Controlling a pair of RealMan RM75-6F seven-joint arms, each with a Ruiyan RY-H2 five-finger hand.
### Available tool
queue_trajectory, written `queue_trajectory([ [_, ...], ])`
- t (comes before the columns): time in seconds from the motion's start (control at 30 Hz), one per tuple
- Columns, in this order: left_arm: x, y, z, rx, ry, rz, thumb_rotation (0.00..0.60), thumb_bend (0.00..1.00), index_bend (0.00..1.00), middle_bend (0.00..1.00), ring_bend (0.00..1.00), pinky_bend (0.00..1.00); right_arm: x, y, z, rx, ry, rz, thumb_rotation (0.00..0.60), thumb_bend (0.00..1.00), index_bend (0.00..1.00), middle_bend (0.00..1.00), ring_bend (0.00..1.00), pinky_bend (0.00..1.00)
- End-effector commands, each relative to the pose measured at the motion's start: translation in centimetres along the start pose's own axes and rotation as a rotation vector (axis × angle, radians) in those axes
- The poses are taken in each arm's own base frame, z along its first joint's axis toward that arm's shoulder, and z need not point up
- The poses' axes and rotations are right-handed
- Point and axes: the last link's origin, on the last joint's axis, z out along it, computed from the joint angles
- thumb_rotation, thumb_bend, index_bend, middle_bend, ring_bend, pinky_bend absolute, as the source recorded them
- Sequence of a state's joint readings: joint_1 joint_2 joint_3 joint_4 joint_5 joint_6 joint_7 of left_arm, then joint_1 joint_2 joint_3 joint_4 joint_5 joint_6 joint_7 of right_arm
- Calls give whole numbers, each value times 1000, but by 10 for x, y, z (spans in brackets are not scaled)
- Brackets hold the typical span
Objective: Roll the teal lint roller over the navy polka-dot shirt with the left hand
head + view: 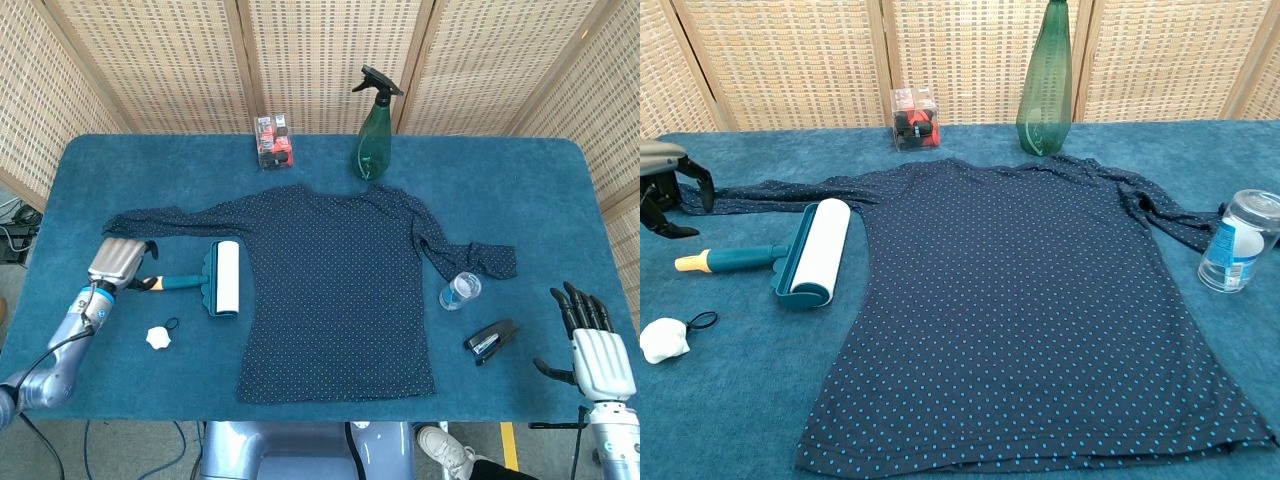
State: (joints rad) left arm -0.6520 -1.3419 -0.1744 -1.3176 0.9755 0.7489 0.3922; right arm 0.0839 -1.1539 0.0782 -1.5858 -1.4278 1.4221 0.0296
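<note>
The teal lint roller (212, 279) (805, 252) lies on the table just left of the shirt, white roll toward the shirt, yellow-tipped handle pointing left. The navy polka-dot shirt (335, 282) (1020, 300) is spread flat in the middle, one sleeve stretched out left. My left hand (120, 263) (665, 185) hovers over the handle's yellow end, fingers apart and curved downward, holding nothing. My right hand (596, 350) sits open near the table's front right corner, apart from everything.
A green spray bottle (375, 130) and a small clear box (274, 142) stand at the back. A plastic bottle (460, 291) and a black stapler (491, 340) lie right of the shirt. A white ball with a black loop (159, 337) lies in front of the roller handle.
</note>
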Motion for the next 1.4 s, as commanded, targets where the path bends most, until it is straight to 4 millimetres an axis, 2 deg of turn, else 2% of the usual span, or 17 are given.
queue_trajectory([
  [0.03,-3,5,5,-8,-7,11,600,300,436,888,748,662,0,1,0,-3,1,1,600,40,0,0,0,0],
  [0.3,-13,20,13,-22,-10,53,600,292,505,888,747,662,2,3,1,-10,7,7,600,40,0,0,0,0],
  [0.43,-14,22,13,-15,1,64,600,202,511,888,748,662,3,2,0,-5,13,11,600,41,0,0,0,0],
  [1.4,-32,43,26,-1,-35,120,600,209,536,888,748,662,5,2,0,0,16,16,600,40,0,0,0,0],
])
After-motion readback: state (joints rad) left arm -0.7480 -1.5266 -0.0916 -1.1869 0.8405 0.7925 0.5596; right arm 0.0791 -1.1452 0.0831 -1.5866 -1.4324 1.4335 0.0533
